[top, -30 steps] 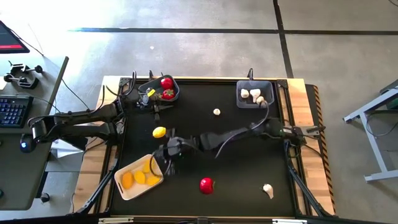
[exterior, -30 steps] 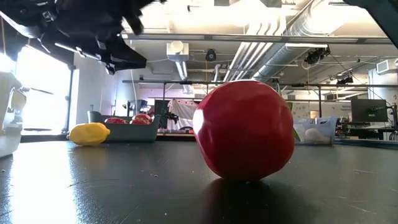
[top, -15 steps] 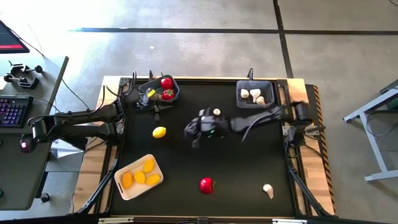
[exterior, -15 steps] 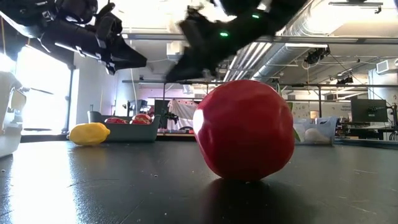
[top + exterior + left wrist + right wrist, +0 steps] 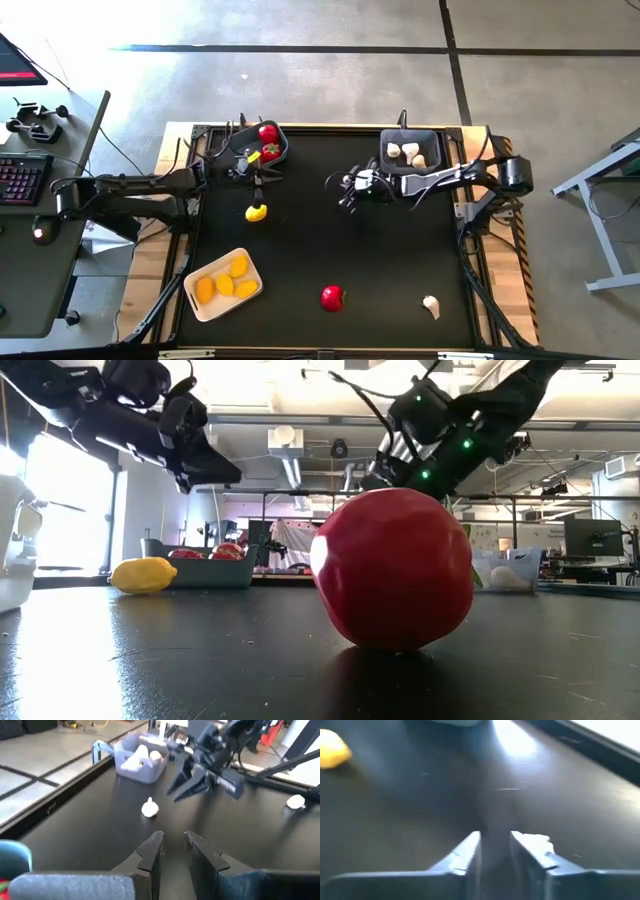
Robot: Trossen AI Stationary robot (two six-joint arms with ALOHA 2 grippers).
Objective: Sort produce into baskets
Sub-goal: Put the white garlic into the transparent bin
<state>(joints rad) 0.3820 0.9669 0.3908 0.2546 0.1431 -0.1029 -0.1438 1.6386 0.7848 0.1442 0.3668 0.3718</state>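
From the high view, the rounded grey-blue bin (image 5: pixel 262 143) served as the landmark: the left gripper (image 5: pixel 257 190) hung just in front of it, right above a lemon (image 5: pixel 256 212) lying loose on the black table (image 5: pixel 380 260). The right gripper (image 5: pixel 352 187) was off to the bin's right, over a loose garlic bulb that this view hid. The darker grey bin (image 5: pixel 408 153) with its bulbs stood further right along the same edge, and the cream tray (image 5: pixel 224 283) with four lemons lay well in front of the landmark bin, with a tomato (image 5: pixel 332 297) and another bulb (image 5: pixel 430 305) further out. The low view added what the top-down one could not — both grippers stood clear above the table, touching nothing, with the tomato filling the foreground. The left wrist view showed the left arm's own fingers (image 5: pixel 148 851) with a narrow gap and nothing between them; it also showed the garlic bulb (image 5: pixel 149 808) resting free on the table, near the right arm's parted fingertips. The right wrist view showed its fingers (image 5: pixel 465 852) slightly apart and empty, the bulb a pale shape just beside one of them. The likely trouble: a right gripper this narrowly spread could come down onto the bulb and knock it rolling rather than straddle it, and the left could likewise nudge the lemon away.
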